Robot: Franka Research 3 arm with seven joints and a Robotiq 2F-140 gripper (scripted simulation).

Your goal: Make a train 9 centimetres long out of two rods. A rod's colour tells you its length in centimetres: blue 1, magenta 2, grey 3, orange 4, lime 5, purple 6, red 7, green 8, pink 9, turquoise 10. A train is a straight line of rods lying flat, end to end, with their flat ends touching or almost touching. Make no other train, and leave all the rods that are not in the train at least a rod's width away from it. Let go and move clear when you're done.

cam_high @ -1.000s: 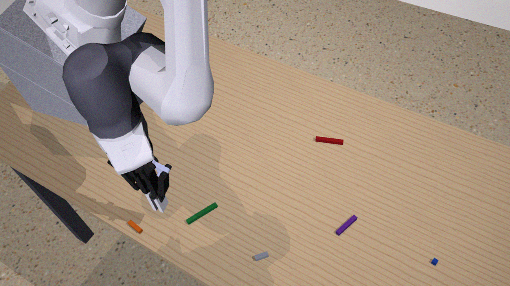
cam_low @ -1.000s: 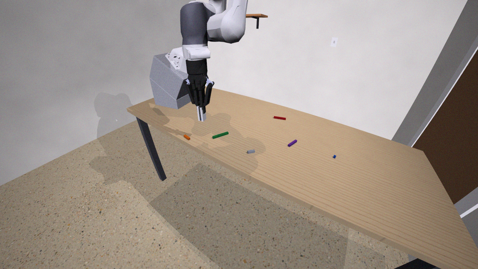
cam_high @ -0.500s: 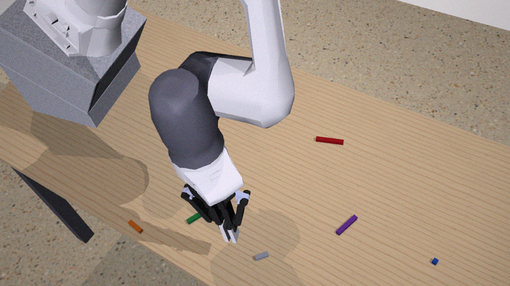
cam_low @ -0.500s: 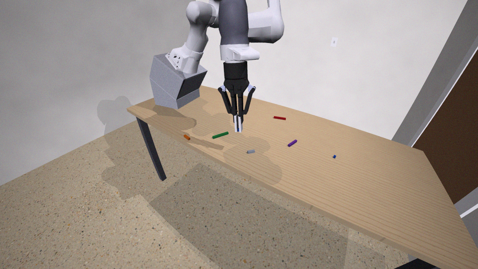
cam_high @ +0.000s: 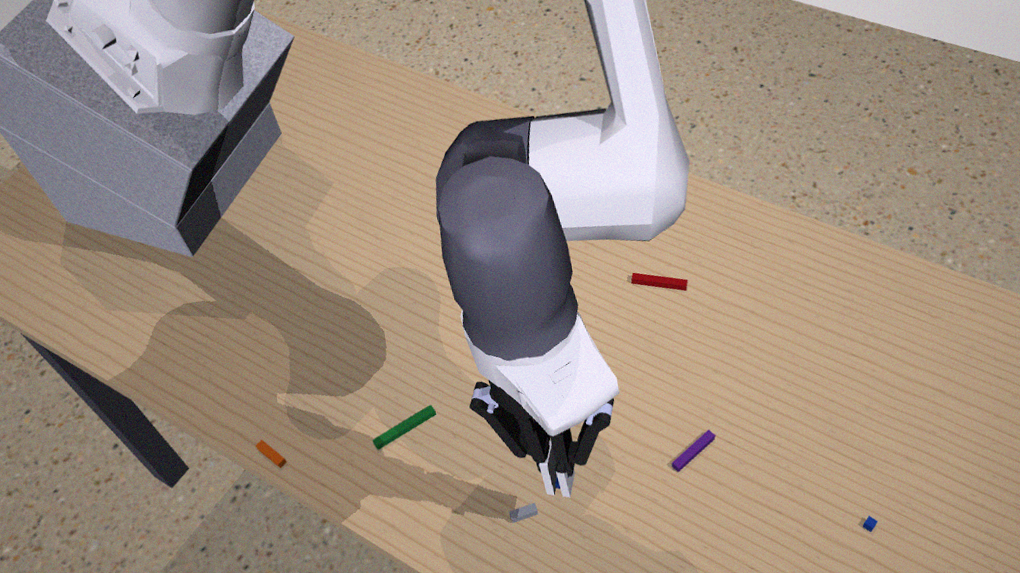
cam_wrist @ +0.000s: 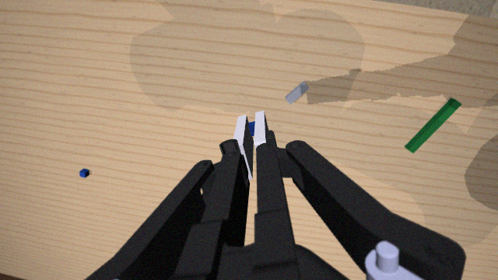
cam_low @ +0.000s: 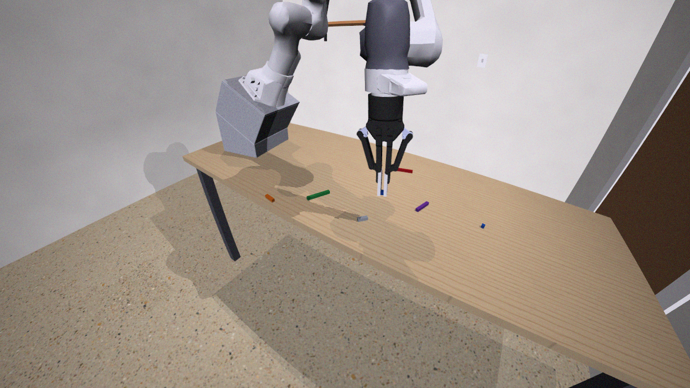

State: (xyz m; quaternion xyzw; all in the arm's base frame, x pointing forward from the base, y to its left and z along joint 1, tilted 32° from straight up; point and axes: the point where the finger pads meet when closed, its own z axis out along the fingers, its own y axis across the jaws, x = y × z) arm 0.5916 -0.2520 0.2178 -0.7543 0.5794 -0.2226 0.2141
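My gripper (cam_high: 558,491) (cam_low: 381,194) (cam_wrist: 254,127) is shut on a small blue rod (cam_wrist: 252,129) and holds it above the table, between the grey and purple rods in the top and exterior views. The green rod (cam_high: 404,427) (cam_low: 318,194) (cam_wrist: 433,125) lies flat, left of the gripper in the top view. A second blue rod (cam_high: 869,523) (cam_low: 483,226) (cam_wrist: 84,173) lies alone at the right. The grey rod (cam_high: 523,512) (cam_low: 362,218) (cam_wrist: 296,92) lies flat nearer the front edge. No rods on the table touch each other.
An orange rod (cam_high: 270,453) (cam_low: 269,198) lies by the front edge at the left. A purple rod (cam_high: 693,449) (cam_low: 422,206) lies right of the gripper. A red rod (cam_high: 659,281) (cam_low: 406,170) lies farther back, partly behind the gripper in the exterior view.
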